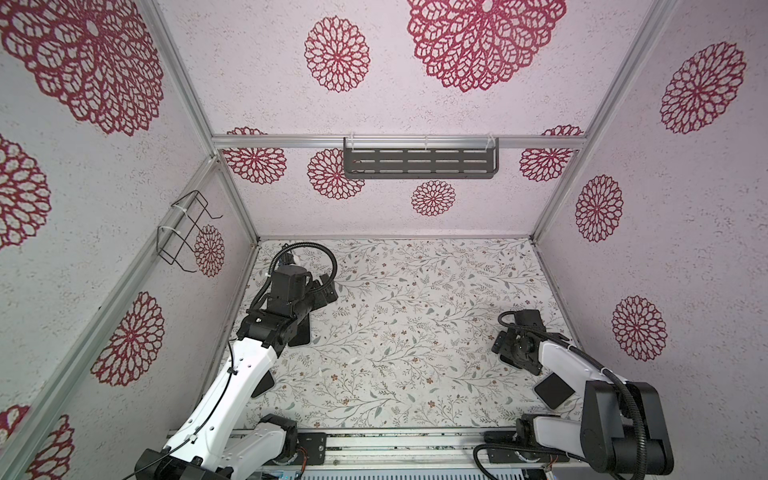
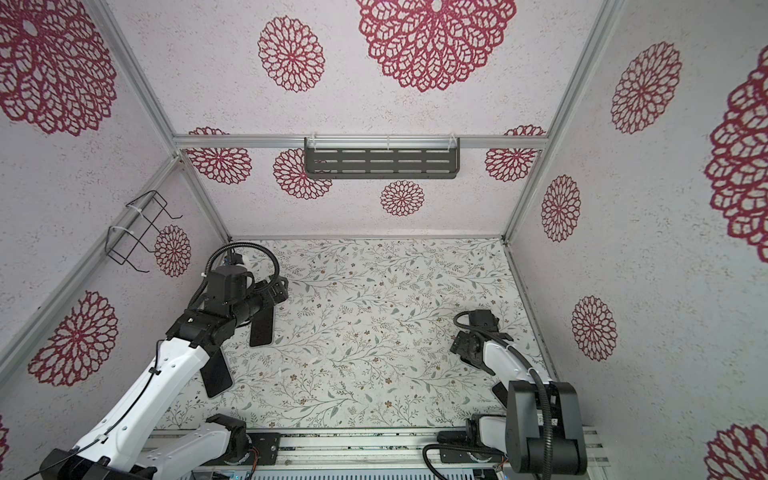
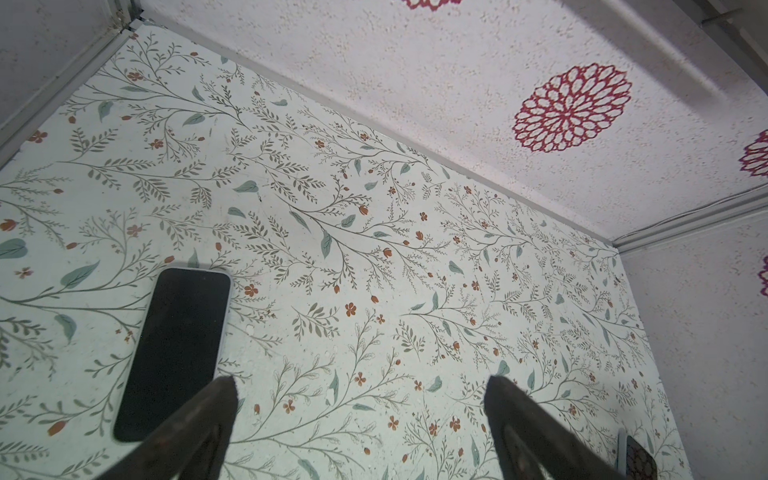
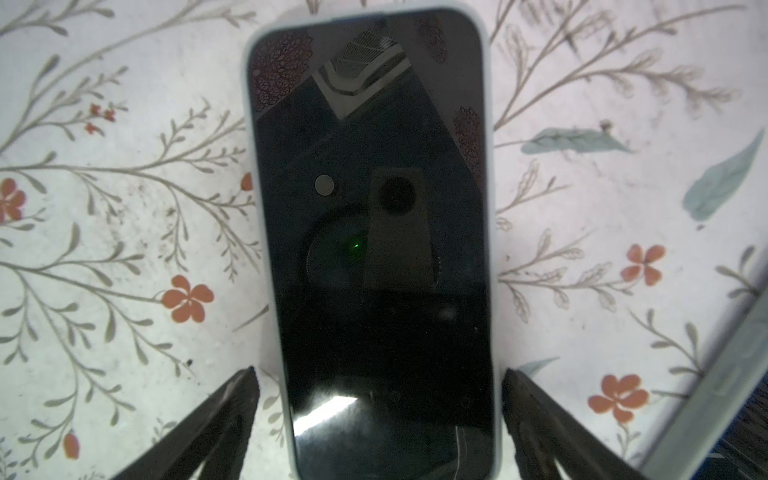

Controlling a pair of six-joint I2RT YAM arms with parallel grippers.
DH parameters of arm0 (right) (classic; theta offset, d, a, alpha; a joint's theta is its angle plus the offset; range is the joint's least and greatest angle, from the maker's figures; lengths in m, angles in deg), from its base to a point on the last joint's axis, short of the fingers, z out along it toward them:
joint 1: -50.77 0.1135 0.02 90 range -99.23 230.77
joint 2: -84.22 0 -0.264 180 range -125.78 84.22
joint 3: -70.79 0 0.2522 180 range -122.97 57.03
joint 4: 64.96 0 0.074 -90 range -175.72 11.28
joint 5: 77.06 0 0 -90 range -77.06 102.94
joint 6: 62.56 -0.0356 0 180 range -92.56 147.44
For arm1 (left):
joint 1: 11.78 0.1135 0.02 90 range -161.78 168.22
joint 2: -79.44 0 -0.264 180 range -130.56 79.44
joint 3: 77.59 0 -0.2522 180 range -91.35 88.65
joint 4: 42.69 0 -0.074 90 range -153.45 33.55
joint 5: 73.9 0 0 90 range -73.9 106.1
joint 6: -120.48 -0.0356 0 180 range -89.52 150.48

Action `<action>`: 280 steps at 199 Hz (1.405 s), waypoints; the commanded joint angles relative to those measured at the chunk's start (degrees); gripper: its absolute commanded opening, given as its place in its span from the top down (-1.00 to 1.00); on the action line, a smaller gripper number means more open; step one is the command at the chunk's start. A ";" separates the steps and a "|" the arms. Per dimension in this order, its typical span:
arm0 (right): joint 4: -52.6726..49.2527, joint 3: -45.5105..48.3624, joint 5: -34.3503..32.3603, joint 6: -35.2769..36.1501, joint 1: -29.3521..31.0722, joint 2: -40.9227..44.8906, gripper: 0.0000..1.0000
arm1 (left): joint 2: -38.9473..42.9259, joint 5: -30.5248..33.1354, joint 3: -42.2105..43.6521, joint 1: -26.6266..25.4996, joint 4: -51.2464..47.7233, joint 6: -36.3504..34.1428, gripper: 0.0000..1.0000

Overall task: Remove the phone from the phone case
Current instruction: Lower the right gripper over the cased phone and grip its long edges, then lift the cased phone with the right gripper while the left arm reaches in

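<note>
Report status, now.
Right gripper open, straddling phone. Left gripper open, empty. Phone lies flat, in its case. Second phone beside left gripper; nothing blocking.

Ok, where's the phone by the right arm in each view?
In a top view: phone lower right, beside the right arm.
In a top view: phone mostly hidden behind that arm.
Left wrist view: seemingly just a corner of the phone, at the frame edge.
Right wrist view: phone fills the middle, between the fingers.
Shared landmark: the leaf-print table cover.
</note>
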State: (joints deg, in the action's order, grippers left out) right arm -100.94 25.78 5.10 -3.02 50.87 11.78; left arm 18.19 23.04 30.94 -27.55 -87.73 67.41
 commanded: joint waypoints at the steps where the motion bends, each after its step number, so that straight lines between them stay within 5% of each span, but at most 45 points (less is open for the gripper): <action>1: 0.13 0.04 0.53 0.58 -0.54 -0.71 -0.84 | -0.14 0.03 -1.50 -0.44 -0.26 0.21 -0.94; 183: 4.74 1.72 12.39 2.33 1.18 0.30 -0.21 | -1.23 -1.89 0.30 -0.93 2.90 2.45 -0.94; 280: 6.27 -2.98 11.00 0.32 14.55 -3.12 -0.01 | -8.43 -13.62 4.33 -4.53 17.93 10.16 -0.94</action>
State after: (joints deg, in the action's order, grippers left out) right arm -95.12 24.50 13.67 -0.97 62.12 9.64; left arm 12.02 15.28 33.80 -30.85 -77.75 73.77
